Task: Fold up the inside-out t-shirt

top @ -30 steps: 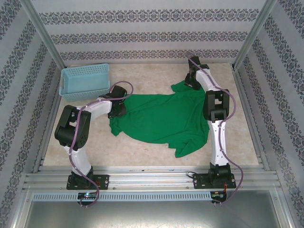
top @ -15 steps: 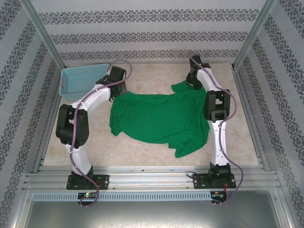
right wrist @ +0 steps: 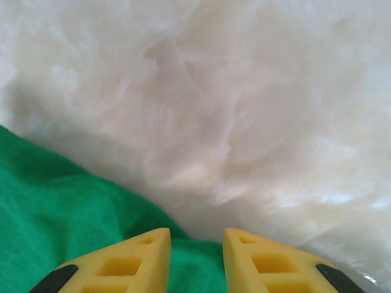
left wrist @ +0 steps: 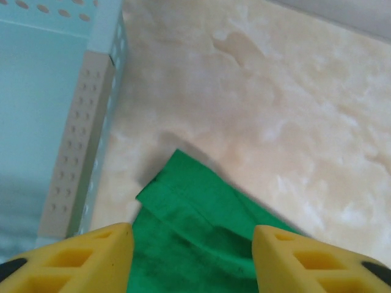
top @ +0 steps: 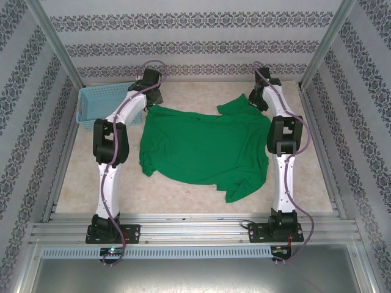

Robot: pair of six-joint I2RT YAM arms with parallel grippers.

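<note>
Left wrist view | left gripper (left wrist: 192, 238) jaws are released over inside-out t-shirt (left wrist: 201, 201) corner | right gripper (right wrist: 196, 238) hold cannot be told | risk: t-shirt is bunched if pulled one-sidedly

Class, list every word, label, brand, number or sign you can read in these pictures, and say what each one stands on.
No text can be read anywhere.
Green t-shirt: plain, no print or tag showing.
Light blue basket: no label.
Left fingers and right fingers: plain yellow, no marks.
Patterned walls: ornament bands only, no letters.
</note>
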